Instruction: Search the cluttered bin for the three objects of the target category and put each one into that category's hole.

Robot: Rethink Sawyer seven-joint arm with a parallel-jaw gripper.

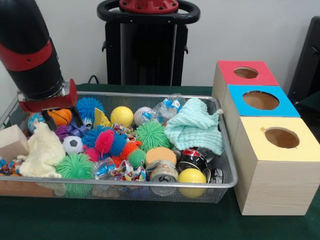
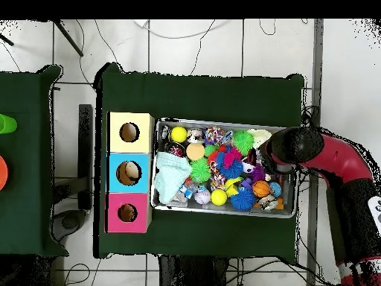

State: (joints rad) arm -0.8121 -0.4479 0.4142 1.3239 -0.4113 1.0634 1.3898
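Front view: gripper (image 1: 62,121) low at bin (image 1: 227,175) left end, fingers apart w/ orange ball (image 1: 61,116) between them. Yellow ball (image 1: 122,116) right of it; three-hole boxes (image 1: 272,150) beside bin.

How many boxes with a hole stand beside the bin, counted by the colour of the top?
Red-topped box: 1
Blue-topped box: 1
Yellow-topped box: 1
Total: 3

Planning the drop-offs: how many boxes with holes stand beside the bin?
3, in a row: red box farthest, blue box in the middle, yellow box nearest.
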